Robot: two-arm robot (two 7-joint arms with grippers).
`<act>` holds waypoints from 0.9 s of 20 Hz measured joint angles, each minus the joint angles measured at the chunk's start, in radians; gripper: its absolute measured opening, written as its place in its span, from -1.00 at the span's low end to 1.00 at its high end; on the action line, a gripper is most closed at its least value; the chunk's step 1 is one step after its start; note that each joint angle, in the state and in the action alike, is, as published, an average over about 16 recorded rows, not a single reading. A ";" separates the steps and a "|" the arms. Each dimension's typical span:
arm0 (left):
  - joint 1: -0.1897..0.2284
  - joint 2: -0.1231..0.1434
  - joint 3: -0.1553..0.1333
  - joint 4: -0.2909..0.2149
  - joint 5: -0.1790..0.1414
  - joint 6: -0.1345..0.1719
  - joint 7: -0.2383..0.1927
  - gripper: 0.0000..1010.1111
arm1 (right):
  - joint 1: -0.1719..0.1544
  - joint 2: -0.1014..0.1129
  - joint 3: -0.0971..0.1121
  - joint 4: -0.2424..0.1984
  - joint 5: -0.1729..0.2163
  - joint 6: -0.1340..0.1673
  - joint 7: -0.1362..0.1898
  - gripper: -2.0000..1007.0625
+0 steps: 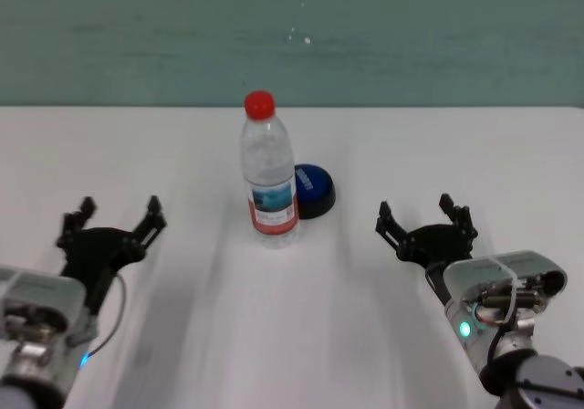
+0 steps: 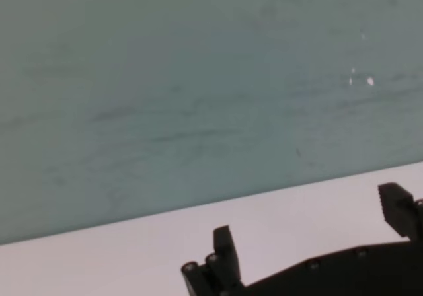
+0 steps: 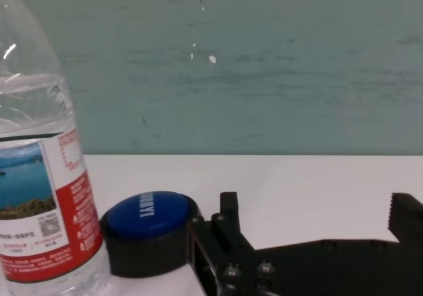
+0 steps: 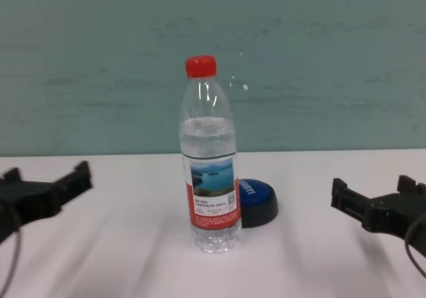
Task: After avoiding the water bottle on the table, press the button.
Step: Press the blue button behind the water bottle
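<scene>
1. Upright, bottle stands mid-table, long axis vertical, red cap up, lake label.
2. Blue dome button flat on black base, just behind-right of bottle.
3. Left gripper and right gripper: fingers apart, holding nothing, flanking bottle, well apart.

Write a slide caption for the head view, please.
Bottle stands upright before the button; both open grippers, left and right, wait apart.
</scene>
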State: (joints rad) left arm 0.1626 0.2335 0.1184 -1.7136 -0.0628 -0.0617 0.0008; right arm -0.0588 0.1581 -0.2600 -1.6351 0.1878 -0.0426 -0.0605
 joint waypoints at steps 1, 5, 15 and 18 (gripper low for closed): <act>0.026 0.002 -0.003 -0.028 0.011 -0.001 0.007 0.98 | 0.000 0.000 0.000 0.000 0.000 0.000 0.000 0.99; 0.142 0.010 -0.014 -0.144 0.060 -0.012 0.032 0.98 | 0.000 0.000 0.000 0.000 0.000 0.000 0.000 0.99; 0.331 0.018 -0.031 -0.282 0.109 -0.071 0.027 0.98 | 0.000 0.000 0.000 0.000 0.000 0.000 0.000 0.99; 0.329 0.021 -0.033 -0.275 0.101 -0.067 0.000 0.98 | 0.000 0.000 0.000 0.000 0.000 0.000 0.000 0.99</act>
State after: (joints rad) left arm 0.4911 0.2543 0.0859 -1.9891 0.0384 -0.1288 0.0005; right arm -0.0588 0.1583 -0.2600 -1.6351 0.1879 -0.0426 -0.0605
